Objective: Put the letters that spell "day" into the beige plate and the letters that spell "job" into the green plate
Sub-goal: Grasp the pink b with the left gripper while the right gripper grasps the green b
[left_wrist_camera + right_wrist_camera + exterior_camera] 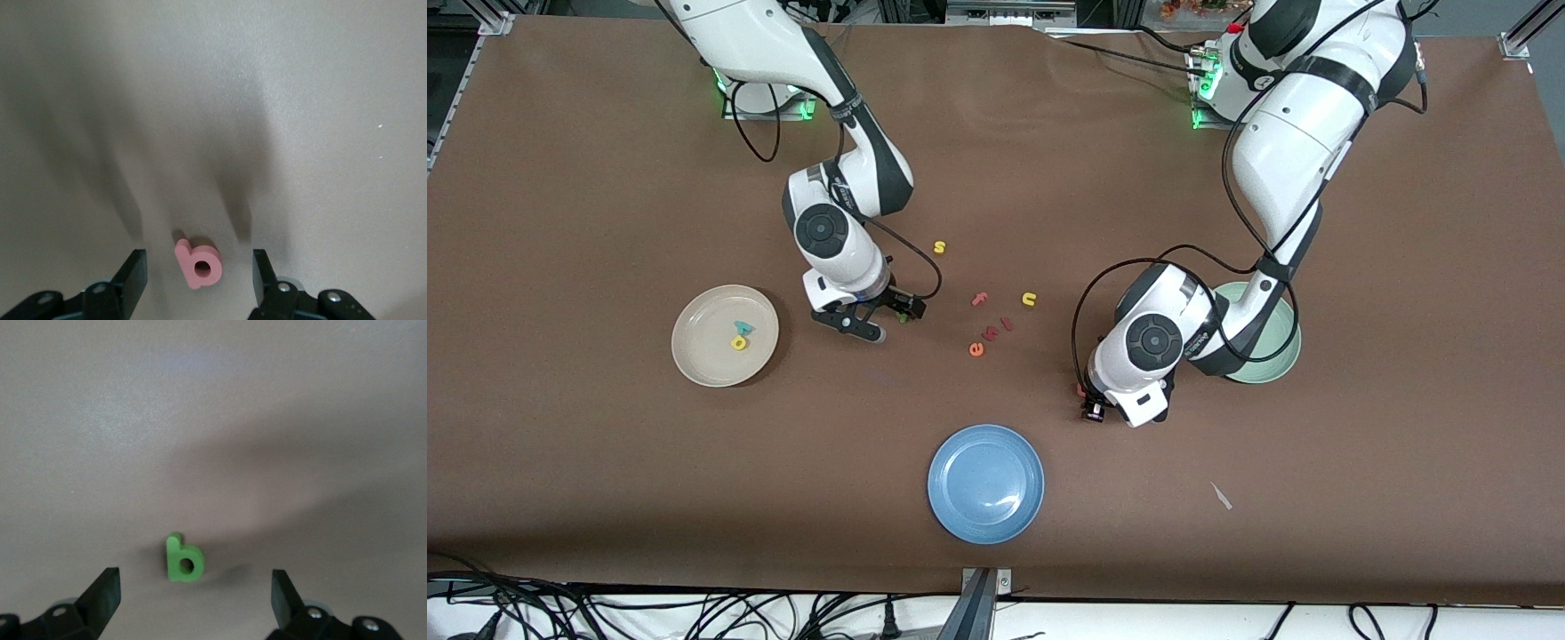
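Front view: beige plate point(704, 360) holds seemingly two letters point(739, 336); both grippers' fingers spread.

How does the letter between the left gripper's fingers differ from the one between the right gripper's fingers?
The salmon-pink letter under the left gripper is pink; the green letter under the right gripper is green. The pink one sits centred between narrower-set fingers; the green one sits off-centre between wider-set fingers. Both are small looped foam letters lying flat on the brown table, neither yet gripped.
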Controlling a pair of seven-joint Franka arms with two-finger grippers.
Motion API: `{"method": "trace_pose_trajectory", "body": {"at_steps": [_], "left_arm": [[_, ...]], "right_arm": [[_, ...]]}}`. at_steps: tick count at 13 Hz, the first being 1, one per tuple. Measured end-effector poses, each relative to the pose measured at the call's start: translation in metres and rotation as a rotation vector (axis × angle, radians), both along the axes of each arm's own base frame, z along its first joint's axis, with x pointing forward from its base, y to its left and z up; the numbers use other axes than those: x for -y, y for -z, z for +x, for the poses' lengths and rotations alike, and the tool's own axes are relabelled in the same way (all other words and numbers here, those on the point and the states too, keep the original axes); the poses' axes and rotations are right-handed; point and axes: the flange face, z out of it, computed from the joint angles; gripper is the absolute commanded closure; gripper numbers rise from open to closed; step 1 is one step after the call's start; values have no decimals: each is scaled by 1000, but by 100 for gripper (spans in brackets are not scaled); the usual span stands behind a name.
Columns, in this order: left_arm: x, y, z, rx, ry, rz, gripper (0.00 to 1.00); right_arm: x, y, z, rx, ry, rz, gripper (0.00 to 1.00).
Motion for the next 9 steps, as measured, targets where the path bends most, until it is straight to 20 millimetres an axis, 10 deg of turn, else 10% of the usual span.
{"method": "trace_pose_trajectory", "body": {"at_steps": [7, 9], "left_arm": [[4, 6, -2, -2, -1, -4, 51], [4, 7, -3, -2, 0, -4, 72]], "right_arm": [[-9, 15, 4, -4, 5, -10, 17], [-12, 15, 2, -4, -1, -10, 23]]}}
